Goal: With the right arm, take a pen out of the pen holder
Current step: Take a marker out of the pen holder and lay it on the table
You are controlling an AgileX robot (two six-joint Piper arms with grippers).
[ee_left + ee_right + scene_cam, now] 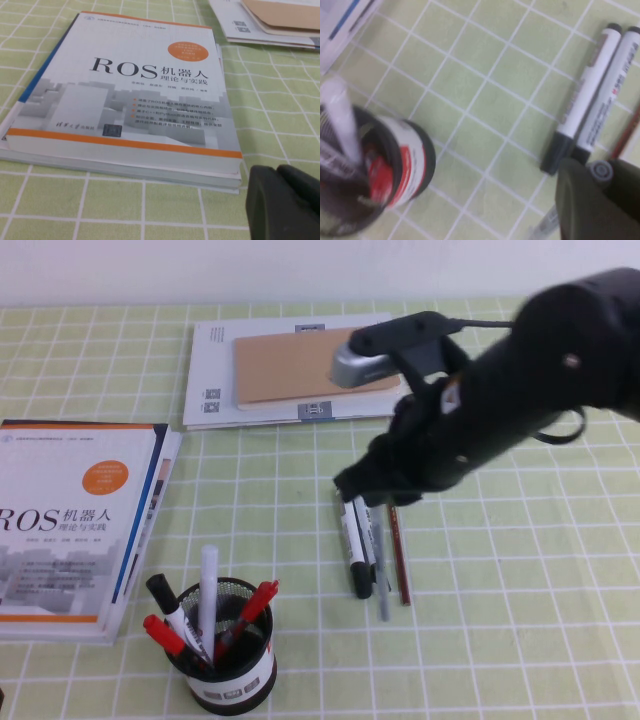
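right gripper (365,498) low over the table, looks pinched on the top end of the grey pen (381,590), just beside two markers (352,540); pen holder (232,680) well apart, front-left; i'd lay it flat, release gently, lift straight; left gripper (282,202) parked by the book (150,90), state unclear

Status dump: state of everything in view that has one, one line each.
pen holder, upright, pens standing inside
black-capped markers, capped, lying flat side by side
ROS book, closed, lying flat
brown notebook, closed, on white booklet
left end effector, shut, beside ROS book
right end effector, low over the markers' ends
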